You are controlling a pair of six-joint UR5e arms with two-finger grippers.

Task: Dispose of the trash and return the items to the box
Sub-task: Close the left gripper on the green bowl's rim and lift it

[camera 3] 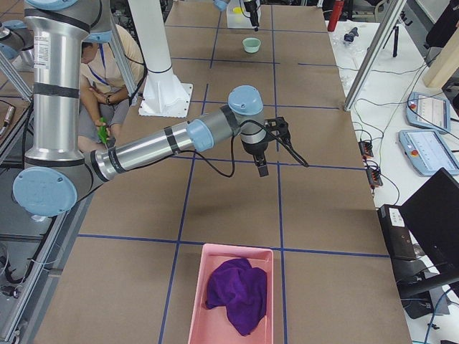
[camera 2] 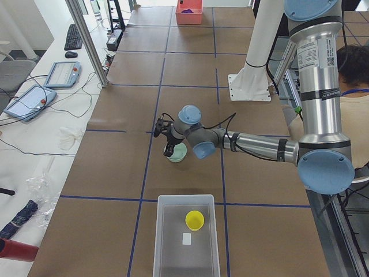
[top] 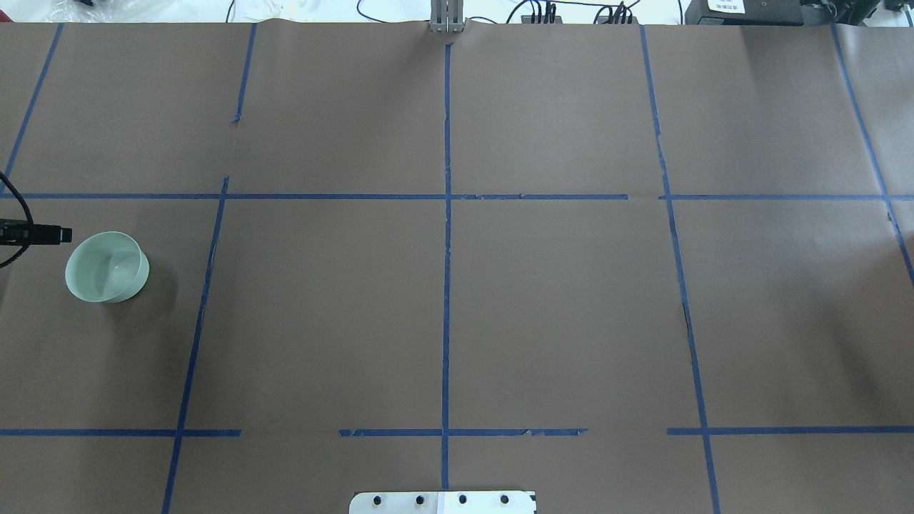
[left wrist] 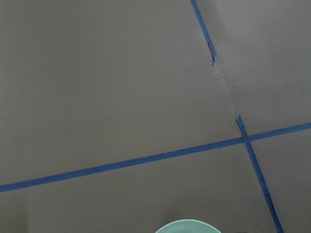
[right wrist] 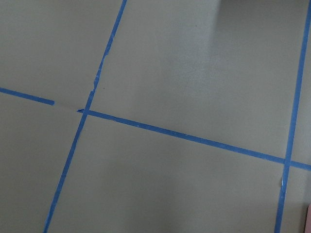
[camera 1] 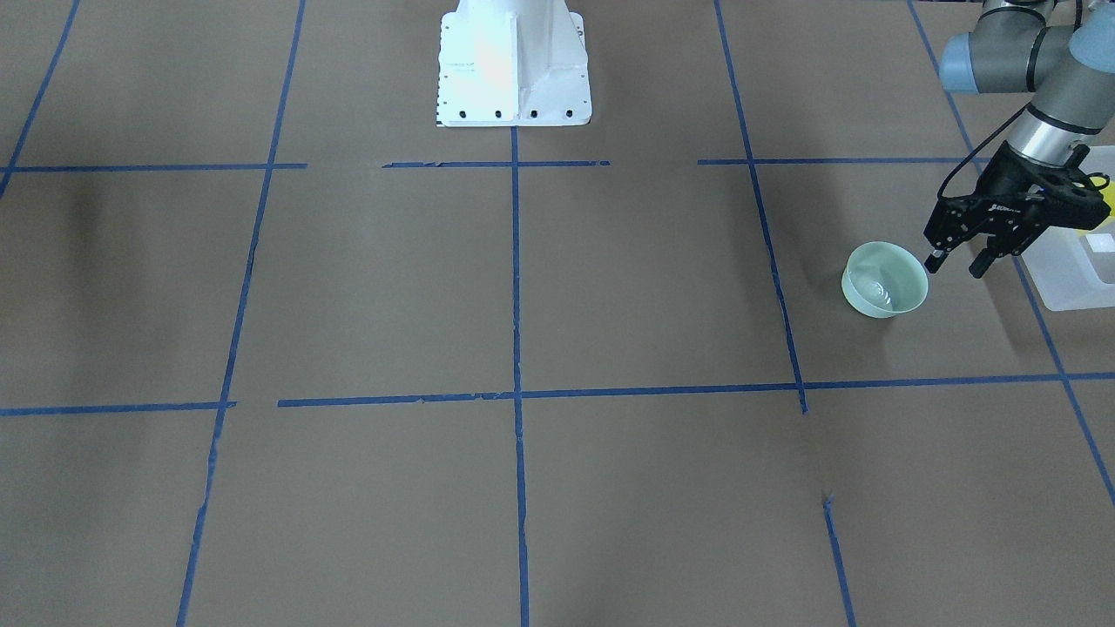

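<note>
Find the cup (camera 2: 194,220) inside the box (camera 2: 170,257), standing mouth up beside a white label; the box sits on the tabletop (camera 1: 392,279) at the robot's left end. Note the bowl (camera 1: 884,279), pale green, upright on the tabletop near the box but apart from it. Check the left gripper (camera 1: 956,261): it is released, fingers spread with nothing between them; it hangs tilted between bowl and box, its fingertips well above the bowl's rim, not touching it. In the left wrist view you see only the edge of the bowl at the bottom, with taped tabletop beyond. Check the right gripper (camera 3: 262,168): it hangs above bare tabletop, well apart from the bowl; it is released. A pink bin (camera 3: 195,301) at the robot's right end holds a purple cloth (camera 3: 237,294).
</note>
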